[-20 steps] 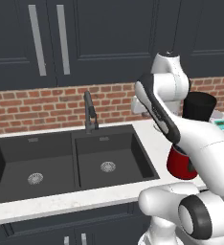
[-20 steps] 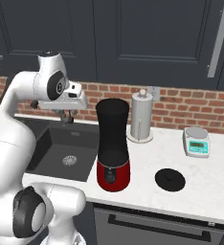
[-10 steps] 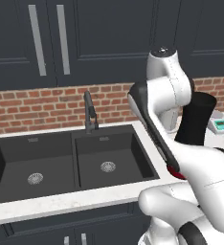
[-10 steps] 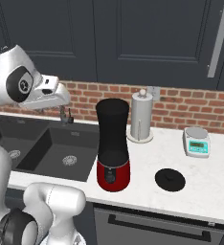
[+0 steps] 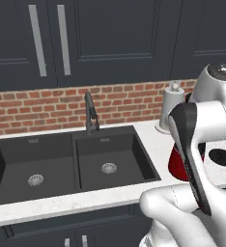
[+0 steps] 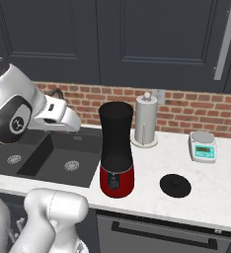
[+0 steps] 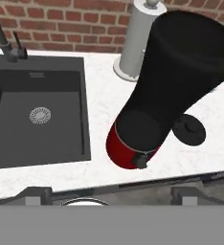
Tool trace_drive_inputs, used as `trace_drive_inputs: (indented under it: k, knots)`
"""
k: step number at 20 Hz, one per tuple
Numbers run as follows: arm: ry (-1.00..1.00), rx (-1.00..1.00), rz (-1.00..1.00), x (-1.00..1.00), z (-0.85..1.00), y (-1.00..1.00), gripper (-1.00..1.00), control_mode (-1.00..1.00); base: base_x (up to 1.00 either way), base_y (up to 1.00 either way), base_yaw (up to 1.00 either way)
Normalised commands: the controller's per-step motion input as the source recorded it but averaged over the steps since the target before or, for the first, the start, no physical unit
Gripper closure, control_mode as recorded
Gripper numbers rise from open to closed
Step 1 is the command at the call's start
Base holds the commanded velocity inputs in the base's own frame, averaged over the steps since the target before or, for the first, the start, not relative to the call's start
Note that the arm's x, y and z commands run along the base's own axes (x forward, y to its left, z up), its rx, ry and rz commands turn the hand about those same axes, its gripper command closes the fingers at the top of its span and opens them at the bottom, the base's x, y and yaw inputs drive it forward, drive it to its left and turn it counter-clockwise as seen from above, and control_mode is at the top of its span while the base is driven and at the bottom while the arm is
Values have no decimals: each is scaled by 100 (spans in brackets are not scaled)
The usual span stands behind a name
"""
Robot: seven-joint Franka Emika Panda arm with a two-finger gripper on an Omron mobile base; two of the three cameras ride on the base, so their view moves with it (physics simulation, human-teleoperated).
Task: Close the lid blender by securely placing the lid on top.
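Observation:
The blender [image 6: 116, 148] stands on the counter right of the sink, a black jar on a red base, and its top is bare. From above it shows as the blender [image 7: 181, 72], leaning across the hand view. The lid [image 6: 175, 185] lies flat on the counter to its right, near the front edge, and appears again as the lid [image 7: 189, 130] and the lid [image 5: 222, 157]. My gripper [image 7: 112, 196] hovers high over the counter's front edge, left of the blender. It is open, fingertips [image 7: 35, 194] wide apart with nothing between them. My arm hides most of the blender [image 5: 175, 161] in the left base view.
A white paper-towel roll [image 6: 146, 121] stands behind the blender at the brick wall. A small scale [image 6: 203, 147] sits further right. The double black sink [image 5: 71, 164] with its faucet [image 5: 90, 113] lies to the left. Dark cabinets hang above.
My arm has swung toward the cameras, now covering more of the blender in the left base view. Blender and lid have not moved.

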Motion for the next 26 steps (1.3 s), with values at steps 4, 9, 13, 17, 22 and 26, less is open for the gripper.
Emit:
trace_drive_inputs:
  k: [4,9,13,17,22,26]
  knots:
    - [0,7,-17,-50,0,-78,-100,-100,0,0,0]
    - [4,10,-24,-18,-4,-92,-100,-100,0,0,0]
    - [13,20,-25,0,-24,-100,-100,-100,0,0,0]
    - [12,27,-12,9,-40,-100,-100,-100,0,0,0]
    - [7,33,-5,7,-63,-100,-100,-100,0,0,0]
    - [2,25,0,28,-81,-93,-100,-100,0,0,0]
